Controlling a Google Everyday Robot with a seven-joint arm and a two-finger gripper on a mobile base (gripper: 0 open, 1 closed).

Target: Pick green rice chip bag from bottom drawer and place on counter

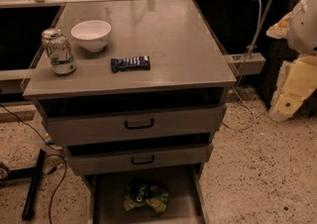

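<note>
The green rice chip bag (145, 196) lies crumpled on the floor of the pulled-out bottom drawer (106, 203), near the lower edge of the view. The counter (173, 39) is the flat grey top of the cabinet. My arm shows at the right edge, beside the cabinet and apart from it. The gripper (285, 104) is the pale end that hangs low to the right of the counter's front corner. It is well above and to the right of the bag and holds nothing that I can see.
On the counter stand a white bowl (91, 33) and a green soda can (58, 51) at the left, and a flat dark blue wrapped bar (130, 63) lies near the front. Two upper drawers with black handles (139, 124) are slightly open. Cables run over the floor at the left.
</note>
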